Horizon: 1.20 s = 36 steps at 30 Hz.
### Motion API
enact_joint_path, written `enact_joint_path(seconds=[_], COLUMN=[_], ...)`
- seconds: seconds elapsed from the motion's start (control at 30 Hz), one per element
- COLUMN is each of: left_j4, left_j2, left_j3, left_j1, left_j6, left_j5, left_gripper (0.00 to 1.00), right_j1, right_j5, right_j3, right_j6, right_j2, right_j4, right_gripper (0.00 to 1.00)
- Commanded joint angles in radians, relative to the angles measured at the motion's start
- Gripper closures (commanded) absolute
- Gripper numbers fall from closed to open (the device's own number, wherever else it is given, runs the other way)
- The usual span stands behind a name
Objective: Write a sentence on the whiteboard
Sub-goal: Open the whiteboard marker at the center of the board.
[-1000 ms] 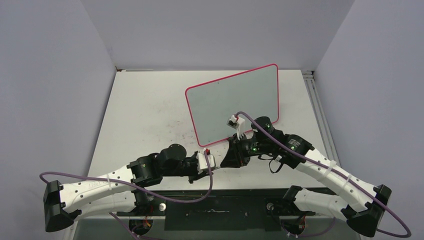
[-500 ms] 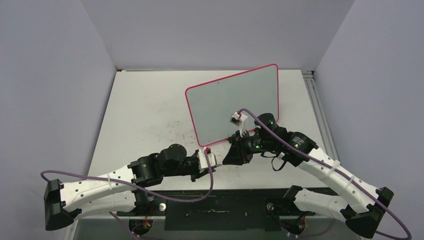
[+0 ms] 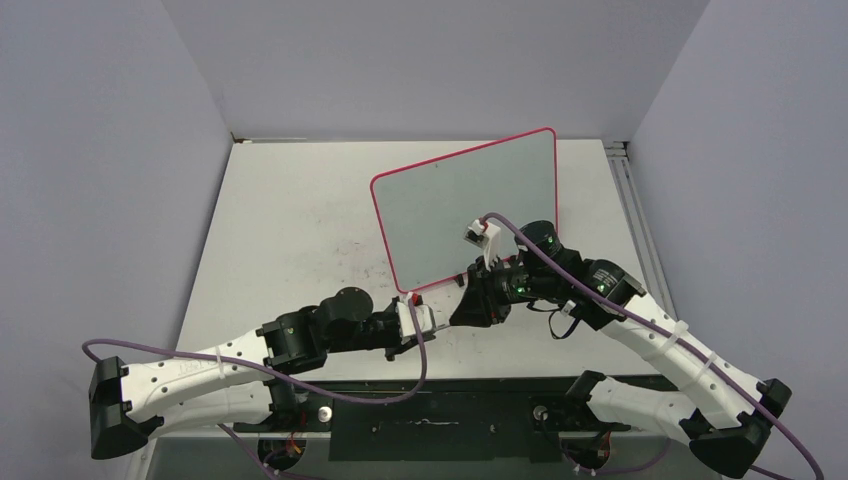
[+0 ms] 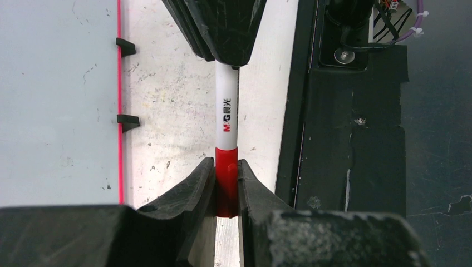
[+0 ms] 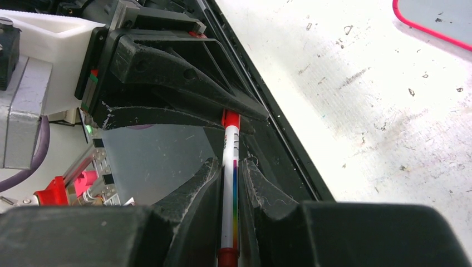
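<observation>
The whiteboard (image 3: 465, 205), white with a pink-red rim, stands tilted at the table's middle. Its face is blank, and no sentence shows on it. A marker (image 4: 226, 111) with a white barrel and a red cap (image 4: 226, 178) is held between both grippers, near the board's front corner. My left gripper (image 4: 226, 164) is shut on the red cap. My right gripper (image 5: 229, 164) is shut on the white barrel (image 5: 229, 183), which carries a rainbow stripe. In the top view the left gripper (image 3: 428, 320) and right gripper (image 3: 462, 308) face each other tip to tip.
The scuffed white tabletop (image 3: 290, 230) runs left of the board. Two small black feet (image 4: 128, 119) stick out from the board's rim toward the marker. A black base rail (image 3: 430, 410) lines the near table edge. Grey walls enclose the table on three sides.
The right arm's wrist has shifted slightly to the right and the left gripper has edged forward. Both grippers stay shut on the marker.
</observation>
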Motion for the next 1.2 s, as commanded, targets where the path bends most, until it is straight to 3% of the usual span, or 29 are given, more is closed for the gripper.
enact_joint_path(seconds=[0.0,0.87,1.17], left_j4=[-0.176,-0.177,-0.180], left_j2=[0.011,0.002,-0.072], left_j3=[-0.014,-0.023,-0.026], left_j1=[0.008,-0.016,-0.008], left_j6=[0.006,0.017,-0.011], left_j5=[-0.065,-0.105,-0.124], left_gripper=[1.00,1.00,1.00], right_j1=[-0.023,-0.039,-0.041], right_j5=[-0.003,-0.016,0.093], right_j3=[0.102,0.201,0.210], right_j6=[-0.039,-0.061,-0.095], right_j2=[-0.049,-0.053,-0.033], right_j4=[-0.042,-0.113,-0.175], right_gripper=[0.95,0.95,0.95])
